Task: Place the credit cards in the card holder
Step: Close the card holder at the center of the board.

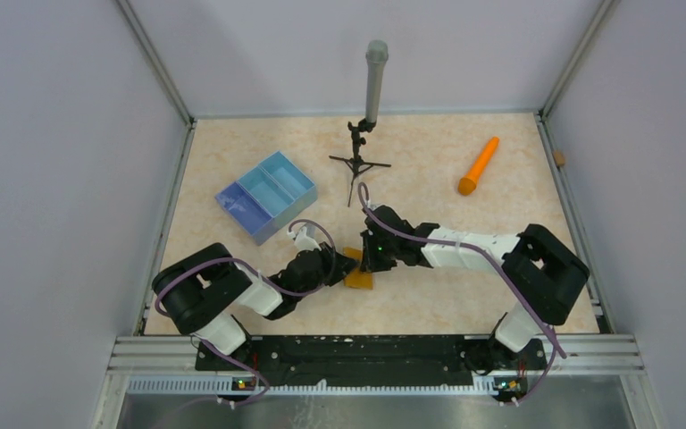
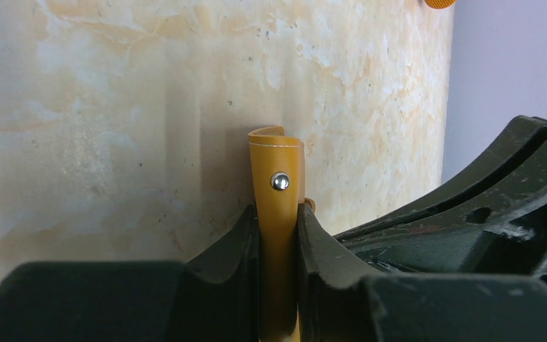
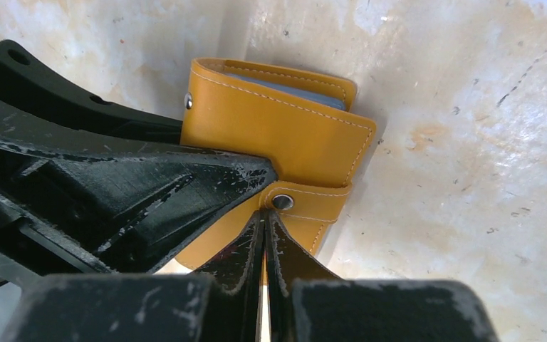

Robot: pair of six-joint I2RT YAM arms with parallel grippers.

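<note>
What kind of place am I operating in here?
Probably a lab robot test cell, not a home: plain walls in aluminium framing, a marble-look tabletop, and a metal mounting rail along its near edge.

The pale marbled table (image 1: 429,295) carries a wallet (image 1: 358,280) right at the tips of the left gripper (image 1: 347,265) and right gripper (image 1: 368,265), where the two meet. A blue tray (image 1: 266,195) lies ahead of the grippers, off to their left. A tripod (image 1: 358,164) stands farther ahead of them. An orange stick (image 1: 479,166) lies well ahead and to the right of the right gripper.
</note>
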